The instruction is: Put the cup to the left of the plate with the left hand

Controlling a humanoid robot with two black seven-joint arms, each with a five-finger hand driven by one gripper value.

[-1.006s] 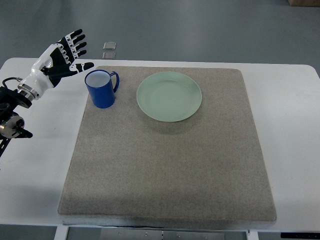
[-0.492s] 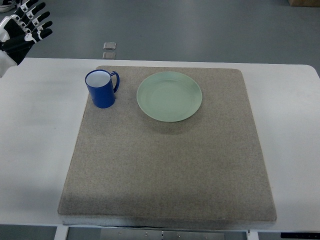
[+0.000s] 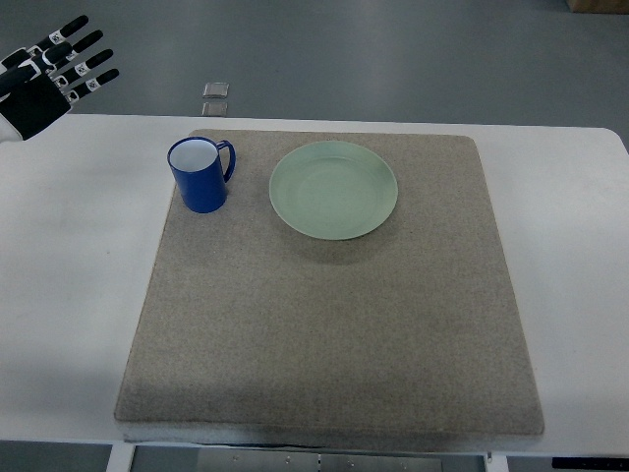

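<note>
Obs: blue cup (image 3: 200, 175) stands upright on the grey mat (image 3: 324, 334), near the mat's far left corner, handle pointing toward the green plate (image 3: 333, 190). Cup sits just beside the plate on its left, a narrow strip of mat showing between them. Nothing tipped, nothing overlapping.

My left hand (image 3: 44, 84) is at the far left edge of the view, above the corner of the white bench (image 3: 69, 295), well apart from the cup. Fingers are spread and extended; it carries nothing. Right hand not visible.

Judgement: placement reads as done; cup is where the task wants it.

Risks from here:
- Any sweep of my left arm back over the mat at low height could clip the cup rim or handle and topple it, or push it into the plate.
- Cup is close to the mat's left edge; a nudge outward could leave it half off the mat and tilted.
- Handle faces the plate, so a push toward it could bring them into contact.
</note>
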